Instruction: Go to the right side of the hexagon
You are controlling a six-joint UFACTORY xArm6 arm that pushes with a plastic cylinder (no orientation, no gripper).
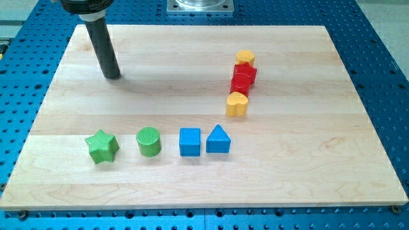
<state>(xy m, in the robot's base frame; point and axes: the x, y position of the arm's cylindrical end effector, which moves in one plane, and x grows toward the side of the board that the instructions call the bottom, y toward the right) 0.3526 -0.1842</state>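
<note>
My tip point(113, 76) rests on the wooden board point(192, 185) near its upper left corner. A yellow hexagon point(245, 57) sits at the upper right, at the top of a short column of blocks. Touching it from below is a red block point(246, 72) that looks like a star. Below that comes a second red block point(239, 84) whose shape I cannot make out, then a yellow heart point(237, 104). My tip is far to the left of the hexagon and touches no block.
A row of blocks lies toward the view's bottom: a green star point(102, 146), a green cylinder point(149, 141), a blue cube point(190, 142) and a blue triangle point(218, 139). A blue perforated table point(383, 76) surrounds the board.
</note>
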